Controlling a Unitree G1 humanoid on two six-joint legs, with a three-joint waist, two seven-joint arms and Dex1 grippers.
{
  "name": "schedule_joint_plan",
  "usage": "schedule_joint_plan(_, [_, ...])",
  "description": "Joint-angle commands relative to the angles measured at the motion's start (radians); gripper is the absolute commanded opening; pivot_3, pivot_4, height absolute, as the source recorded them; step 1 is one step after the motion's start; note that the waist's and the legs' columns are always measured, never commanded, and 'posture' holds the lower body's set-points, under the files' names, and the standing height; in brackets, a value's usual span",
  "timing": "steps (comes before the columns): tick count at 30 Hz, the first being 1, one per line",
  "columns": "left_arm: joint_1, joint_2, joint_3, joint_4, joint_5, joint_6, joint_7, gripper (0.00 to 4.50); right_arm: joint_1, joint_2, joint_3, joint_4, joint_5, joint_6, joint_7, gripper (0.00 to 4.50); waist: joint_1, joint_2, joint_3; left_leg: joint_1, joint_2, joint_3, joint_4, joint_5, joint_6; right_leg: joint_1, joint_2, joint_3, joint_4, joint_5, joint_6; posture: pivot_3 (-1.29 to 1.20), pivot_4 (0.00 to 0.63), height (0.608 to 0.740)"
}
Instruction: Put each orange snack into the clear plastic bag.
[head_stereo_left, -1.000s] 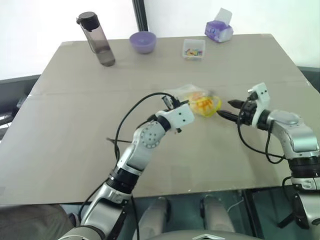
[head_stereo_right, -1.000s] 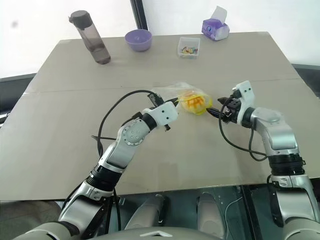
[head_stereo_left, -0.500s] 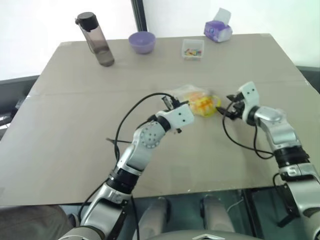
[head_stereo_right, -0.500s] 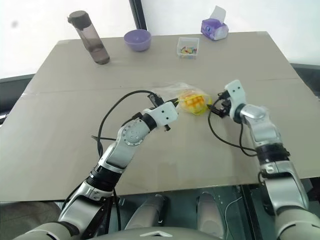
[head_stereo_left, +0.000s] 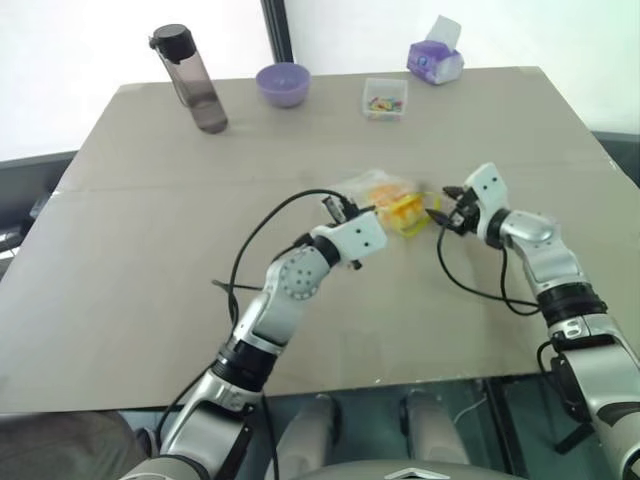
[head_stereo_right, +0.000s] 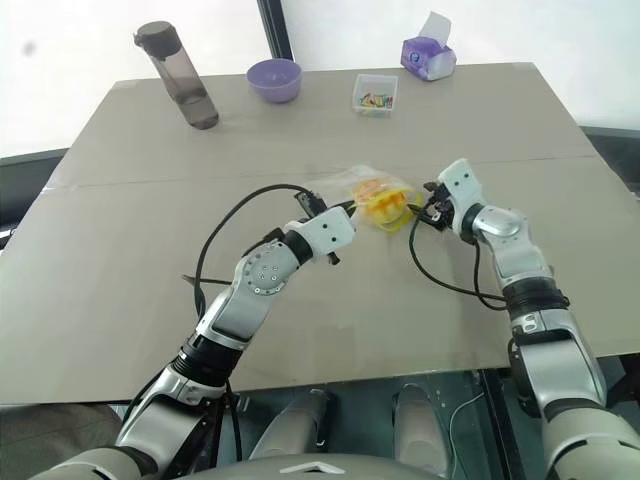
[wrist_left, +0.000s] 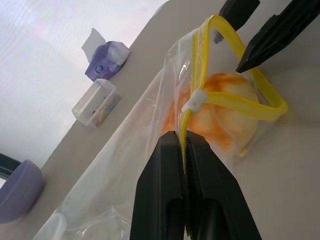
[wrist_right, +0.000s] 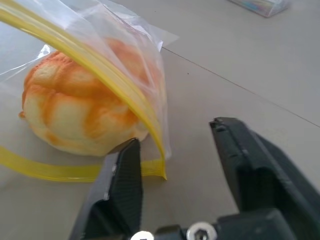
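The orange snack (wrist_right: 80, 120), a domed bun with a grid on top, lies inside the clear plastic bag (wrist_left: 145, 150) at the table's middle. My left gripper (wrist_left: 184, 137) is shut on the bag's yellow seal strip (wrist_left: 200, 60) and holds the mouth up in a loop. At the right end of that mouth is my right gripper (wrist_right: 175, 134), open, its fingers (wrist_right: 125, 170) astride the corner of the strip. They do not clamp the strip. In the left eye view the bun (head_stereo_left: 400, 208) sits between both grippers.
Along the table's far edge stand a dark bottle (head_stereo_left: 195, 85), a purple bowl (head_stereo_left: 284, 84), a small clear box of coloured bits (head_stereo_left: 385, 97) and a purple tissue pack (head_stereo_left: 436, 62). The grey tabletop (head_stereo_left: 150, 250) stretches wide on both sides.
My right gripper has moved left up to the bag's mouth, rolled, and its jaws have narrowed. The left gripper and the bag have stayed put.
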Motion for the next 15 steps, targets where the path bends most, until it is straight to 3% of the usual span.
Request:
schedule_joint_plan(1, [-0.002, -0.002, -0.001, -0.051, 0.000, -0.006, 0.004, 0.00, -0.034, 0.000, -0.015, -0.002, 0.004, -0.025, -0.002, 0.43, 0.001, 0.000, 0.000, 0.000, 0.000, 0.000, 0.000, 0.000, 0.000, 0.000, 0.000, 0.000, 0.000, 0.000, 0.000, 0.00, 0.150, 0.740])
schedule_joint_plan(2, [-0.002, -0.002, -0.001, -0.051, 0.001, -0.006, 0.004, 0.00, -0.035, 0.000, -0.017, 0.003, 0.004, -0.026, -0.003, 0.04, 0.002, 0.000, 0.000, 0.000, 0.000, 0.000, 0.000, 0.000, 0.000, 0.000, 0.000, 0.000, 0.000, 0.000, 0.000, 0.00, 0.150, 0.740])
schedule_joint_plan(10, [-0.024, 0.004, 0.040, -0.051, -0.026, 0.004, 0.007, 0.00, -0.046, -0.051, -0.034, -0.046, 0.003, 0.001, 0.010, 0.04, 0.002, 0.000, 0.000, 0.000, 0.000, 0.000, 0.000, 0.000, 0.000, 0.000, 0.000, 0.000, 0.000, 0.000, 0.000, 0.00, 0.150, 0.740])
schedule_joint_plan(15, [-0.138, 0.024, 0.126, -0.072, -0.102, 0.070, -0.035, 0.00, -0.117, -0.160, -0.046, -0.216, 0.031, 0.245, 0.124, 0.04, 0.001, 0.001, 0.001, -0.001, 0.000, 0.000, 0.000, 0.000, 0.000, -0.001, 0.000, 0.000, 0.000, 0.000, 0.000, 0.00, 0.150, 0.740])
